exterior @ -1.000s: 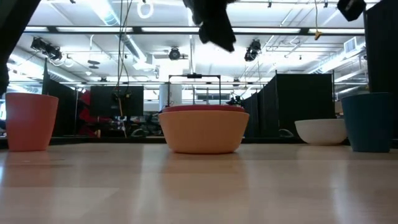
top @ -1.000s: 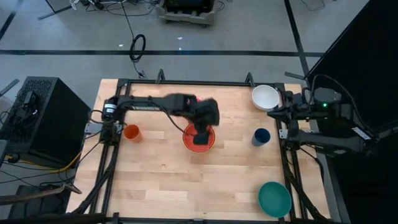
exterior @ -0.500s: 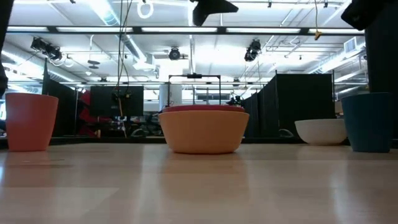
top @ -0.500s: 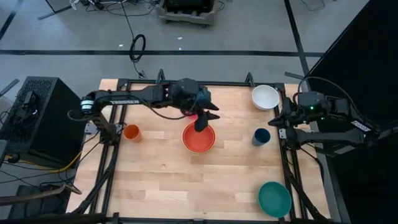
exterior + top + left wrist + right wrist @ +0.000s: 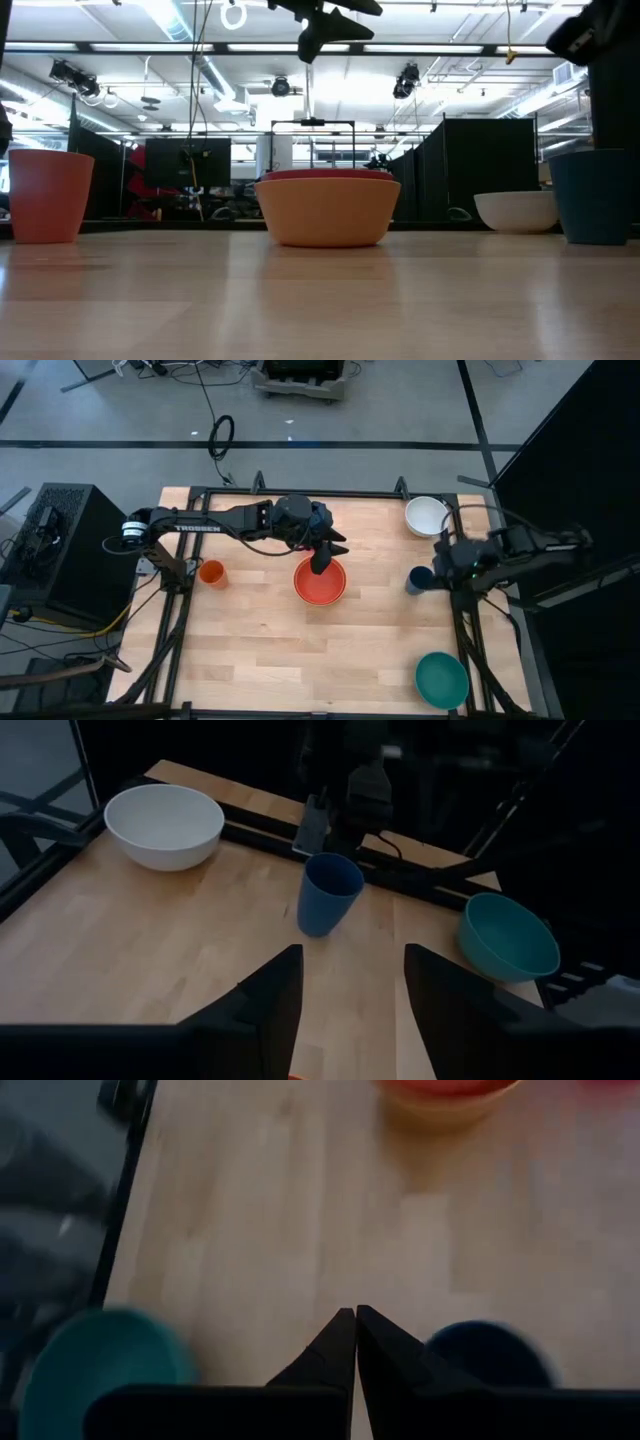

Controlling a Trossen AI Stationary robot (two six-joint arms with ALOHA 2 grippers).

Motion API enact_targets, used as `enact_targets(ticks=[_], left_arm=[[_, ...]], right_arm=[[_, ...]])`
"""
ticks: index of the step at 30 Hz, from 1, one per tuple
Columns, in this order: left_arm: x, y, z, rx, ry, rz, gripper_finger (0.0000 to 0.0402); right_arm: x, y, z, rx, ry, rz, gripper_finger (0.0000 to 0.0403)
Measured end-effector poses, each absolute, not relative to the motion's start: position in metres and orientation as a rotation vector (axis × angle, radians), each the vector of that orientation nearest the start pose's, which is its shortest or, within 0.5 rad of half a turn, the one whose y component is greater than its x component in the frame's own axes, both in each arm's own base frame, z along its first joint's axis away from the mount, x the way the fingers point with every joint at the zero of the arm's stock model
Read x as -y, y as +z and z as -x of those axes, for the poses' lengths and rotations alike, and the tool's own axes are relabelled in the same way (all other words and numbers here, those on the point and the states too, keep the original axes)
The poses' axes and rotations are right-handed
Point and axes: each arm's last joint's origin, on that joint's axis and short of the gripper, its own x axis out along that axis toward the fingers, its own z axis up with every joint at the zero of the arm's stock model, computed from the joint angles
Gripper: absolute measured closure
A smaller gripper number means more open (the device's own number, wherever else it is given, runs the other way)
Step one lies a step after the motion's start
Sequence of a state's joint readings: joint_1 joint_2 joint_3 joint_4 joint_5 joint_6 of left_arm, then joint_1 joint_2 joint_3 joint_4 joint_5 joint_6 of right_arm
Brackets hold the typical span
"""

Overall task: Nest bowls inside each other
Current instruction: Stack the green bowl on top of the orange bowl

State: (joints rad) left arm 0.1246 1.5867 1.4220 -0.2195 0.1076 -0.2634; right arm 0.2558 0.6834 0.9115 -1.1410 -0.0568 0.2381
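A red bowl (image 5: 320, 582) sits nested in an orange-yellow bowl (image 5: 328, 213) at the table's middle. My left gripper (image 5: 328, 552) hangs open above the red bowl's far rim, with nothing between its fingers (image 5: 350, 1010). The white bowl (image 5: 427, 516) rests at the far right and the teal bowl (image 5: 441, 679) at the near right, each on its base. My right gripper (image 5: 355, 1318) is shut and empty. It points slantwise down over the table's right side, beside the dark blue cup (image 5: 418, 580).
A small orange cup (image 5: 211, 572) stands near the left edge. The dark blue cup (image 5: 328, 894) stands upright between the white and teal bowls. A black frame (image 5: 300, 493) rims the table. Bare wood lies along the near side (image 5: 300, 660).
My left gripper has risen higher above the red bowl, drawn back a little toward the far edge, and tipped from pointing down to nearly level. My right arm has swung in from the right edge toward the dark blue cup, sinking and tipping downward. The bowls have stayed put.
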Motion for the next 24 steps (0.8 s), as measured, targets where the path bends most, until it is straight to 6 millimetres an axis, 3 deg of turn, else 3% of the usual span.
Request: enact_targets(ticks=[11,21,24], left_arm=[[-0.043,0.350,-0.363,-0.379,0.066,0.300,0.0241],[-0.044,0.350,-0.363,-0.380,0.059,0.289,0.0243],[-0.044,0.350,-0.363,-0.381,0.049,0.291,0.0243]], right_arm=[[-0.084,0.277,-0.108,-1.076,0.304,-0.173,0.0403],[-0.142,0.237,-0.095,-1.221,0.365,-0.178,0.0403],[-0.155,0.226,-0.099,-1.245,0.438,-0.233,0.0403]])
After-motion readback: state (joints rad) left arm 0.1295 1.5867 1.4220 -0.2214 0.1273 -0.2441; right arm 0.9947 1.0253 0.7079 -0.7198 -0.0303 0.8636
